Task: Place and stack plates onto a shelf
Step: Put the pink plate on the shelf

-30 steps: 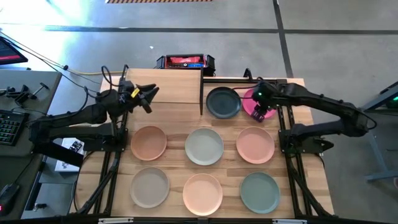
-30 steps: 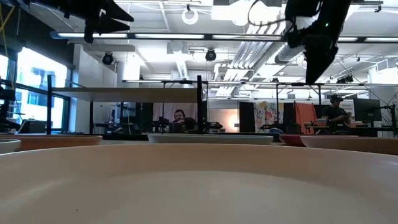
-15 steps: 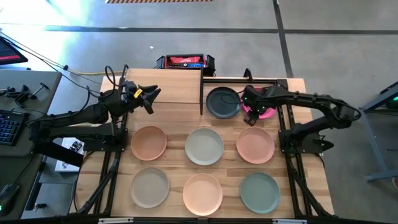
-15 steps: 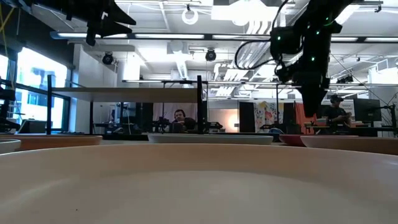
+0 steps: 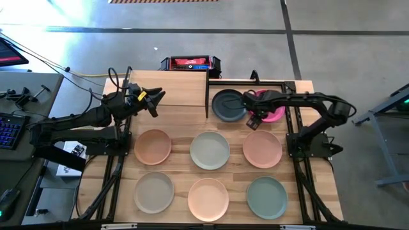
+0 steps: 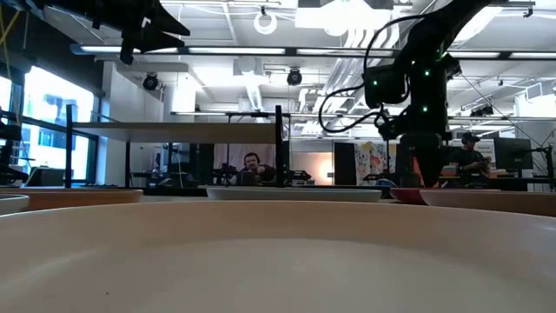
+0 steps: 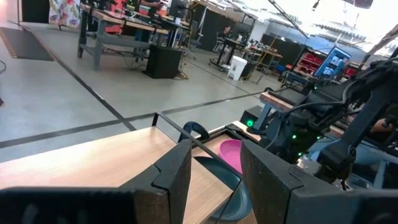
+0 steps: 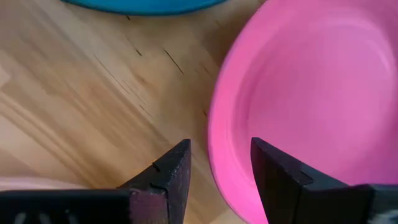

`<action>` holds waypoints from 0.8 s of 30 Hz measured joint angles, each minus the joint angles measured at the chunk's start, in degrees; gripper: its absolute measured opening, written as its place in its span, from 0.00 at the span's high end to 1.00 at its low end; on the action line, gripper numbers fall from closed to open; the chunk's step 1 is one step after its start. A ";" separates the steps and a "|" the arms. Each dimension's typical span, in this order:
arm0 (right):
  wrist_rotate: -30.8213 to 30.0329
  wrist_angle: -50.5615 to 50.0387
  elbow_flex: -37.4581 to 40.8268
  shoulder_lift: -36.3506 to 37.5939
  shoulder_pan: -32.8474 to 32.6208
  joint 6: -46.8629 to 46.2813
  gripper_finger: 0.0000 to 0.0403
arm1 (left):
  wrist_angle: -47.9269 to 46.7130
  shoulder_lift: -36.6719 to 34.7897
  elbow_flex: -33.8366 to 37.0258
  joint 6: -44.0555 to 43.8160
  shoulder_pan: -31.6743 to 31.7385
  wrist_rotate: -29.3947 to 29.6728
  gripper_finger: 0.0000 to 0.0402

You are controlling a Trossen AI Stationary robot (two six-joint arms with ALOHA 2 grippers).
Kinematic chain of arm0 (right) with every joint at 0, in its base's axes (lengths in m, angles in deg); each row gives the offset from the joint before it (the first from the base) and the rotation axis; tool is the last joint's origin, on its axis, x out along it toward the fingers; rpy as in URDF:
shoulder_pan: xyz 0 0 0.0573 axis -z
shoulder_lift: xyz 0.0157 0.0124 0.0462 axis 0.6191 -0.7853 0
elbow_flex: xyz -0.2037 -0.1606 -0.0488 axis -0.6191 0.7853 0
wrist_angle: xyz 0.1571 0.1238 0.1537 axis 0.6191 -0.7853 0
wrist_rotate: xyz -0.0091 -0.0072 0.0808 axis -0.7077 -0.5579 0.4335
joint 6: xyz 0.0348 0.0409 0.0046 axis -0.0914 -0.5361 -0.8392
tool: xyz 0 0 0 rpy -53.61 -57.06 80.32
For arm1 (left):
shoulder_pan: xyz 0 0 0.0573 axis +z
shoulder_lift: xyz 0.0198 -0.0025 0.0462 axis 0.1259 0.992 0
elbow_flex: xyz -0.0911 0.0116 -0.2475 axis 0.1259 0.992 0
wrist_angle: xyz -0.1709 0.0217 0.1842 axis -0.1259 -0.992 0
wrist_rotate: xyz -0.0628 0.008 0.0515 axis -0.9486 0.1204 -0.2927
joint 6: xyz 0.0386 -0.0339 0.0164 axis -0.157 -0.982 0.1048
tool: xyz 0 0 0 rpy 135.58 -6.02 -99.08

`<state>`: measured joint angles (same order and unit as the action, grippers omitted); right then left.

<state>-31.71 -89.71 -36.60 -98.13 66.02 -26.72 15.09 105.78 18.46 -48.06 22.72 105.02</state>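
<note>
At magenta plate [image 8: 311,106] rim: right tool [image 8: 214,168] parted, empty, straddling edge; drop lower, centre rim, then close. Left tool [image 7: 214,168] parted, empty, over shelf [image 5: 179,89].

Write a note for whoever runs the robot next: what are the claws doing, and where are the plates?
Right gripper: open, low at the magenta plate's rim, one finger on each side, not shut yet.
Left gripper: open, empty, waiting above the shelf.
Dark grey plate lies beside the magenta one; six more plates lie on the table in two rows.
Done: nothing on the shelf.
Left: all eight plates.
</note>
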 joint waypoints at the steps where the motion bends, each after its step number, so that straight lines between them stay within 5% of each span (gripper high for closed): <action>1: 0.02 0.65 0.00 -0.45 0.00 0.03 0.64 | 0.00 0.00 0.00 -0.02 0.00 0.00 0.69; 16: -1.25 2.34 0.00 -6.37 -0.04 0.19 0.65 | -0.02 0.00 0.00 0.07 0.00 0.00 0.69; 24: -1.25 1.61 0.00 -6.46 -0.04 -0.23 0.81 | -0.02 -0.02 0.00 0.09 0.00 0.00 0.69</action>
<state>-32.96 -88.10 -36.60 -104.59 65.98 -26.95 15.07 105.75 18.46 -47.97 22.72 105.03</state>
